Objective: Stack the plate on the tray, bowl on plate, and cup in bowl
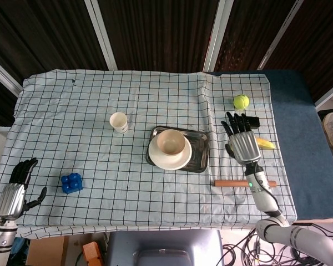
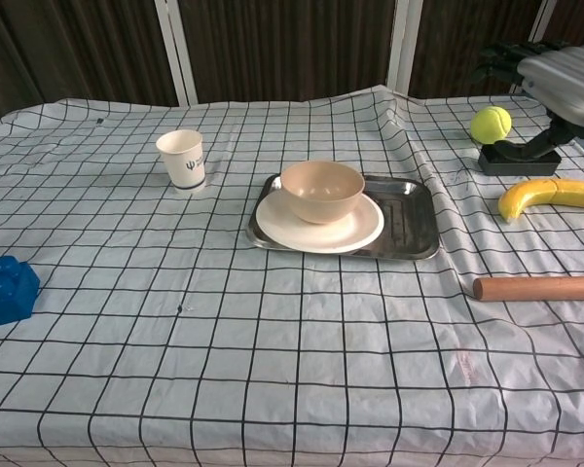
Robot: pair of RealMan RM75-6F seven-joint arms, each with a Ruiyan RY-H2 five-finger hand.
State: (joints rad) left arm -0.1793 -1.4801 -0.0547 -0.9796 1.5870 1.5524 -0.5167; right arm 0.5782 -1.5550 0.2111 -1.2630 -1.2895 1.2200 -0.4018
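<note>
The steel tray (image 1: pixel 198 148) lies near the middle of the desk (image 1: pixel 89 111), which is covered with a white cloth printed with a black grid. The cream plate (image 1: pixel 169 160) sits on the left part of the tray, its near-left edge overhanging the tray rim. The beige bowl (image 1: pixel 170 142) stands upright on the plate. In the chest view the same stack shows as tray (image 2: pixel 409 219), plate (image 2: pixel 365 232) and bowl (image 2: pixel 321 191).

The white paper cup (image 1: pixel 119 122) stands upright on the cloth, left of the tray and apart from it; in the chest view the cup (image 2: pixel 181 159) shows a dark mark on its side.

The right hand (image 1: pixel 242 144) is raised over the right part of the desk, well right of the tray, fingers (image 1: pixel 231 124) extended, spread, and holding nothing. In the head view it covers most of the banana (image 1: pixel 266 144) and part of the black box (image 1: pixel 254 121). In the chest view the right hand (image 2: pixel 562 83) appears at the top right edge.

The left hand (image 1: pixel 14 194) is at the lower left, over the near-left corner of the desk, fingers apart and holding nothing.

Other items: a tennis ball (image 1: pixel 241 101) beyond the black box, a wooden rod (image 1: pixel 230 183) lying near the front right edge, and a blue toy block (image 1: pixel 71 182) at the near left.
</note>
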